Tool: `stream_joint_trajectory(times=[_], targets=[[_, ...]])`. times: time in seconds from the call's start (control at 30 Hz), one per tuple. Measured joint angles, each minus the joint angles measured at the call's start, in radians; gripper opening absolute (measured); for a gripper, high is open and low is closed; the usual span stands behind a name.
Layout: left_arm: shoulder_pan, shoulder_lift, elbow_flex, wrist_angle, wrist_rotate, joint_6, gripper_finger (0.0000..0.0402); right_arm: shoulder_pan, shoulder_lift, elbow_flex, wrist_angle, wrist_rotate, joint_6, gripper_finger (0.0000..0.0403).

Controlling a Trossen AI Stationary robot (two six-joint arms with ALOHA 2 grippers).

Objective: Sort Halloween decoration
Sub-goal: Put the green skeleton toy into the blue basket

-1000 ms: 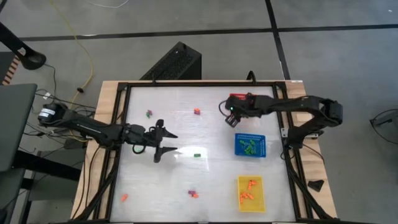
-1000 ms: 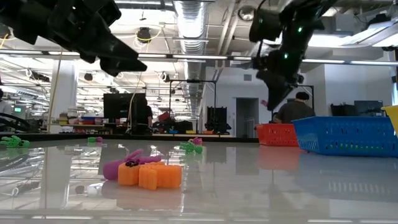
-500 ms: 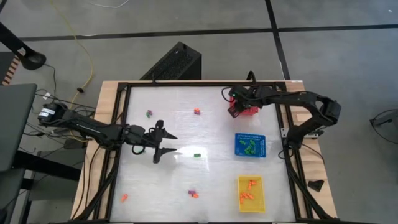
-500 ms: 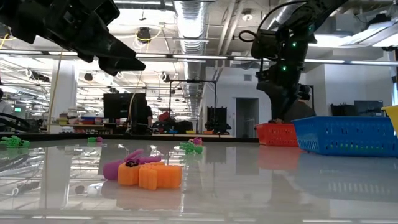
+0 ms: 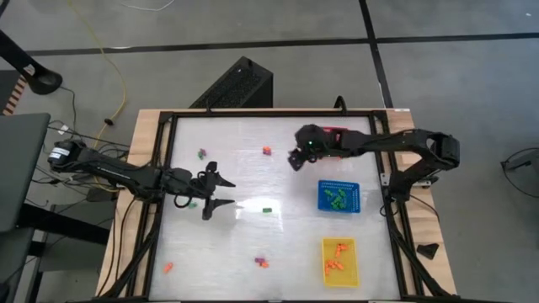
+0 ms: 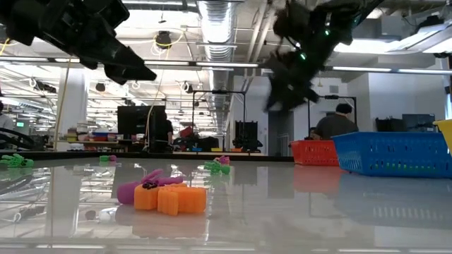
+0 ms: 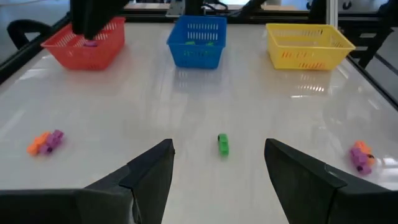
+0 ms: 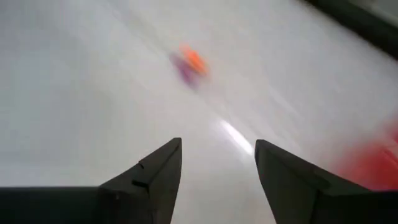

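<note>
White and glossy, the desk (image 5: 253, 181) sits inside a black frame above grey floor. The left pincer (image 5: 221, 193) hangs with fingers spread wide, empty, over the desk's 9 o'clock half. A green trinket (image 5: 266, 209) lies on the desk apart from it, toward 3 o'clock; the left wrist view shows it between the fingers, farther on (image 7: 222, 144).

The right pincer (image 5: 296, 157) hovers open and empty near 1 o'clock, beside the red basket (image 5: 335, 133), which its arm partly hides. Its wrist view is smeared, with only an orange-purple blob (image 8: 190, 62) readable.

At 3 o'clock the blue basket (image 5: 339, 196) holds green pieces; at 5 o'clock the yellow basket (image 5: 340, 262) holds orange ones. Loose trinkets remain at 11 o'clock (image 5: 202, 154), 12 o'clock (image 5: 267, 151), 6 o'clock (image 5: 261, 263) and 7 o'clock (image 5: 168, 267), too small to identify.
</note>
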Motion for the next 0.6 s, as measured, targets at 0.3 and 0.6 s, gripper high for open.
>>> stream_joint_trajectory(times=[0.3,0.6], targets=[[-0.064,-0.121,0.0,-0.059,-0.004,-0.021,0.024,0.162,0.121,0.001,0.29,-0.125,0.008,0.022],[-0.124,-0.125,0.0,-0.075,-0.052,0.03,0.024,0.496,0.276,0.0,0.466,-0.063,-0.149,0.0219]])
